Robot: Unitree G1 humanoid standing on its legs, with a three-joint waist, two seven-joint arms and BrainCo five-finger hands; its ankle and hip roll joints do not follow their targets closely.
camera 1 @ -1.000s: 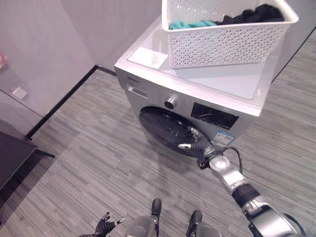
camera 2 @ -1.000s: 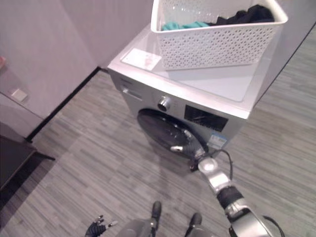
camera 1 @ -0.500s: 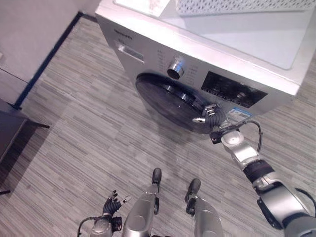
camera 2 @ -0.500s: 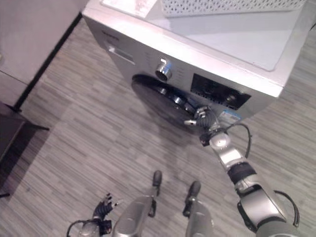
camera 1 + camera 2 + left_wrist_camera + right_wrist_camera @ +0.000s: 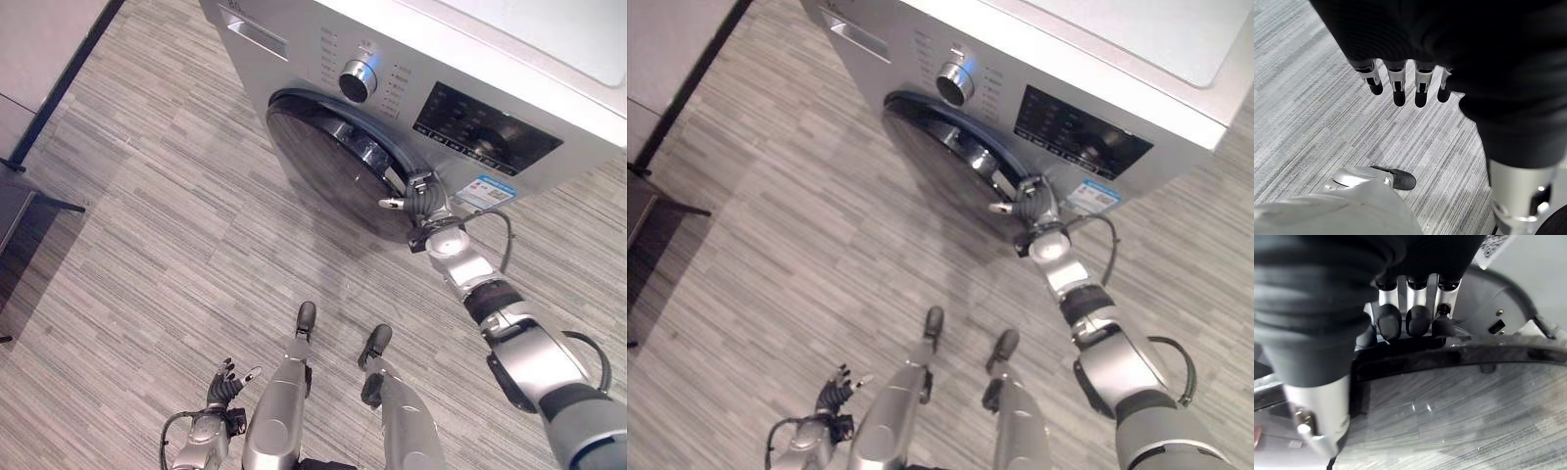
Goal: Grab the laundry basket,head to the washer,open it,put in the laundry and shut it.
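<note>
Since the earlier frames the whole picture has shifted, so the head camera has tipped down: the white perforated laundry basket that stood on the washer's lid is now above the frame's upper edge, and the silver front-loading washing machine (image 5: 411, 69) fills the upper right of the eye views. More tellingly, its round dark-glass door (image 5: 338, 166), flush with the front a second ago, now stands slightly ajar on the right-hand rim, with a chrome inner ring showing in the gap. At that rim, right of centre in the frame, the right hand (image 5: 423, 199) has its fingers (image 5: 1418, 319) held straight, their tips over the door's dark edge, as the right wrist view shows from close up, with the latch plate just behind them. I judge the opening step to be under way: the latch seems released, and the door needs swinging wide toward the frame's left before any laundry can go in. Loading and shutting are not yet done, so the task is perhaps near halfway. Low in the lower left of the eye views the left hand (image 5: 223, 384) hangs idle over the grey wood-grain plank floor (image 5: 147, 255), its fingers (image 5: 1396, 88) loosely apart and holding nothing.
</note>
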